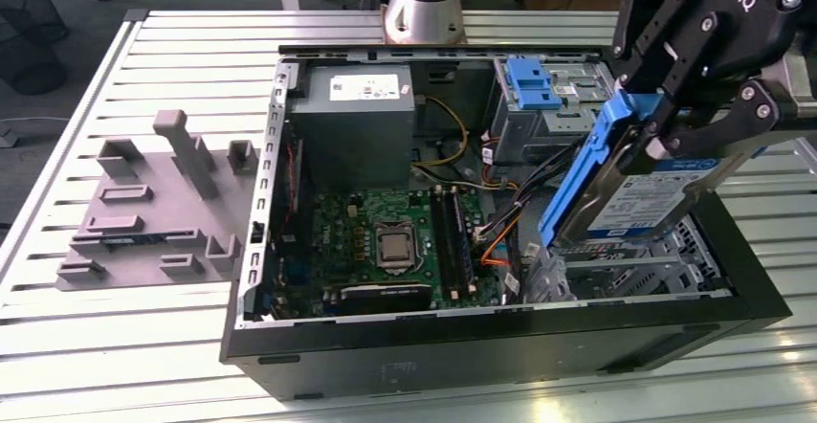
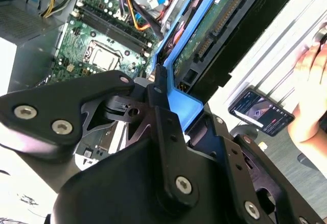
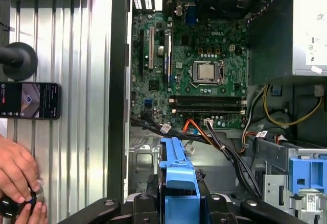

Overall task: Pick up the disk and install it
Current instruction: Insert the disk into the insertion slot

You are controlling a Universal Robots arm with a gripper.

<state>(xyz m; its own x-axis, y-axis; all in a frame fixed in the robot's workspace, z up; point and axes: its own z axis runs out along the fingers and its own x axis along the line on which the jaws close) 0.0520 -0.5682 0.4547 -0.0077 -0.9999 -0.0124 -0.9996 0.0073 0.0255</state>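
Note:
The disk (image 1: 653,196), a silver drive with a white-and-blue label in a blue carrier frame (image 1: 581,179), hangs tilted on edge over the open computer case (image 1: 511,351), at the exterior view's right. My gripper (image 1: 683,136) is shut on the disk from above. Below it lies the metal drive bay (image 1: 619,270). In the second wrist view the disk's green underside (image 2: 214,25) and blue frame (image 2: 179,101) run out from the gripper (image 2: 161,109). The first wrist view has the blue frame (image 3: 179,175) between the black fingers (image 3: 148,206), above the bay floor.
Inside the case are the motherboard (image 1: 383,241), a grey power supply box (image 1: 351,117), loose cables (image 1: 511,222) and a bare blue latch bracket (image 1: 534,83). A grey fixture (image 1: 153,203) lies at the exterior view's left. A phone (image 3: 30,100) and a person's hand (image 3: 18,170) are beside the case.

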